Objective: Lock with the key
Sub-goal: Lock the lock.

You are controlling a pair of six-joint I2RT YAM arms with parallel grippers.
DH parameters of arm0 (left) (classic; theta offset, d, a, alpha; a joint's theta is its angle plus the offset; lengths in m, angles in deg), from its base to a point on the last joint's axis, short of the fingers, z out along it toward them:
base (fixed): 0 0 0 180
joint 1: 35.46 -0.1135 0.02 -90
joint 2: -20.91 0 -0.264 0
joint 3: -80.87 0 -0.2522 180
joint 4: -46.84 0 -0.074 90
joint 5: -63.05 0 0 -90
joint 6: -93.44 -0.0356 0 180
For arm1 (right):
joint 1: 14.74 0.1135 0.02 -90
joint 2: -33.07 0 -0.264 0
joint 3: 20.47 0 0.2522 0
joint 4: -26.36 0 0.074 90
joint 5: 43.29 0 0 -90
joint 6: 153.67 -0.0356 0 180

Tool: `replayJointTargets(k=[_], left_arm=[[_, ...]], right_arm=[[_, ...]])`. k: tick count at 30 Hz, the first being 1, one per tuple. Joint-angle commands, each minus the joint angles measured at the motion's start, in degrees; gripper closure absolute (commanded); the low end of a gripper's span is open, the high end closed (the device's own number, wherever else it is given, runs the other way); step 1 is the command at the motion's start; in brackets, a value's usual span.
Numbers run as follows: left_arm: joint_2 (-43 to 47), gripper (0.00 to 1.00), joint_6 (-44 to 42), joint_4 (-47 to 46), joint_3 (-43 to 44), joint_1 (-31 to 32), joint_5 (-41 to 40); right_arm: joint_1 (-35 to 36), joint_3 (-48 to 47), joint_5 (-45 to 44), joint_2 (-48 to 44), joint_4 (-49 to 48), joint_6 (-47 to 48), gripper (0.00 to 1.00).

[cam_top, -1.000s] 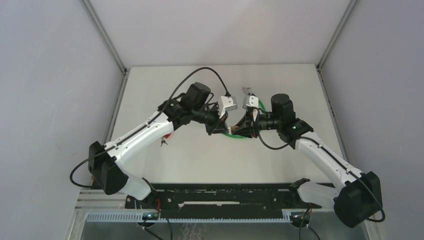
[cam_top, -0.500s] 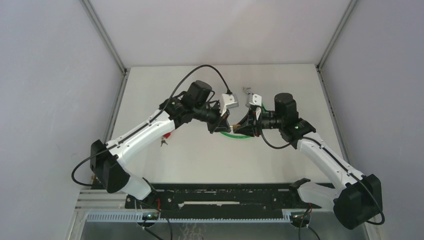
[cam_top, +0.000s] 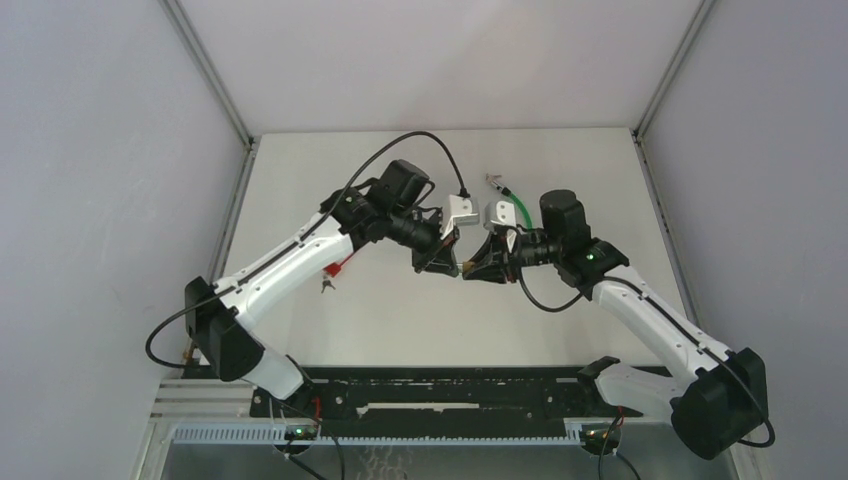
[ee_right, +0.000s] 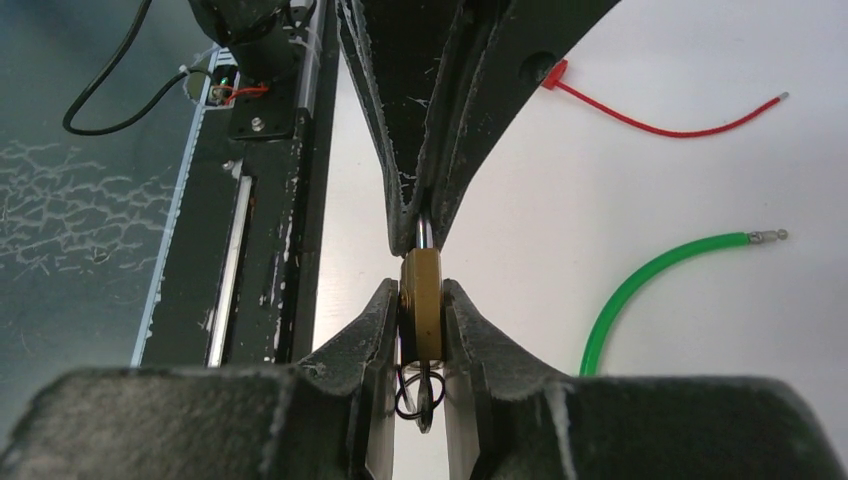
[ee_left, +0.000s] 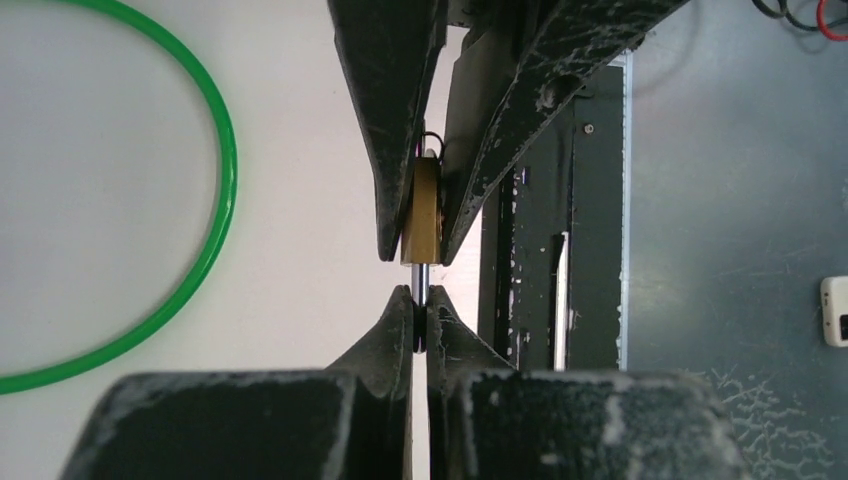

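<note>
White table [cam_top: 400,320] | left gripper [ee_left: 420,302] pressed tight on shackle [ee_left: 420,277] | right gripper [ee_right: 421,295] pinching padlock [ee_left: 422,215] | key shaft meets padlock, held above table centre

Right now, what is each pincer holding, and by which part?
Right pincer: brass padlock, by its flat sides. Left pincer: padlock's shackle, by its curved end.

A pale table [cam_top: 400,320] stands enclosed by plain grey walls [cam_top: 100,150].
</note>
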Motion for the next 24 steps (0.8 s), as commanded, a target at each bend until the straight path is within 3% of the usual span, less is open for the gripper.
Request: replayJointTargets(k=[1,13,24], left_arm=[[-2.0,1.0,-2.3,-14.3,7.9,4.8,10.0],[-0.3,1.0,-5.9,-12.5,6.3,5.2,4.0],[4.2,1.0,-7.3,-14.4,2.0,2.1,-1.4]], right_arm=[[4.6,-3.4,3.9,0.0,-4.4,4.2,1.0],[1.4,-3.4,2.2,-2.0,-2.1,4.6,1.0],[-8.8,-3.4,6.5,-4.8,0.5,3.0,0.57]])
